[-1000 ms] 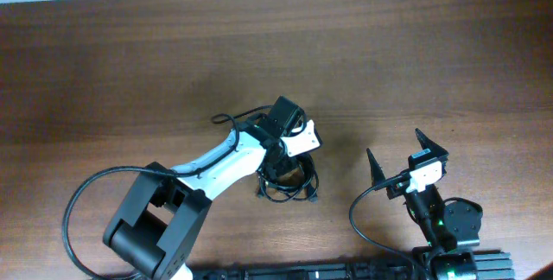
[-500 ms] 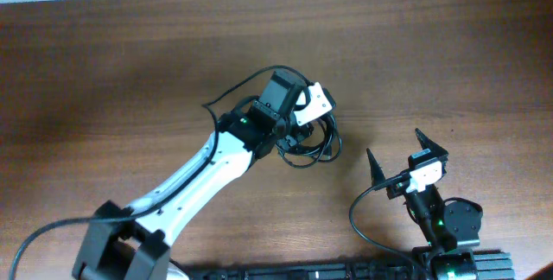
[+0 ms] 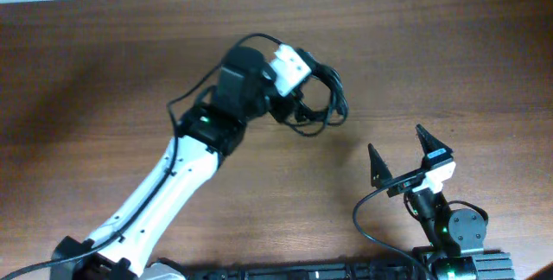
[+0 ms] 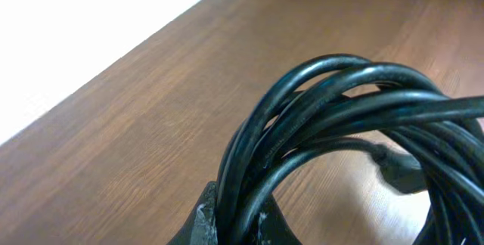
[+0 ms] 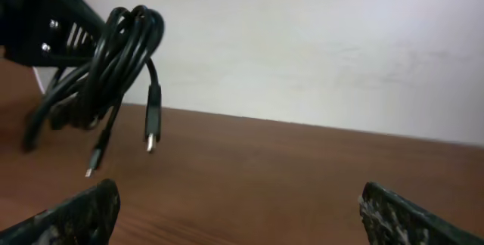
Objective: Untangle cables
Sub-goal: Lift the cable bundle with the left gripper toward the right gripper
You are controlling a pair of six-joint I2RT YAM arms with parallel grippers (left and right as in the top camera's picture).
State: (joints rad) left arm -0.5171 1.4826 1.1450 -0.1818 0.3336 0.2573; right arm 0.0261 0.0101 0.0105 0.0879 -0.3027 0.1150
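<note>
Overhead, the left gripper point(image 3: 294, 107) pinches the coiled cables point(image 3: 304, 117) aloft at ten o'clock from the right gripper point(image 3: 400, 149), whose fingers stand spread wide and empty.

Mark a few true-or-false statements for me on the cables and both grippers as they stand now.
1. The left gripper is shut on the cables. True.
2. The cables lie flat on the table. False: the bunch hangs in the air, with plug ends dangling.
3. The right gripper is open and empty. True.
4. The right gripper touches the cables. False: it sits apart from them, with bare table between.
5. The cables are separated into single cords. False: they form one looped bunch.
</note>
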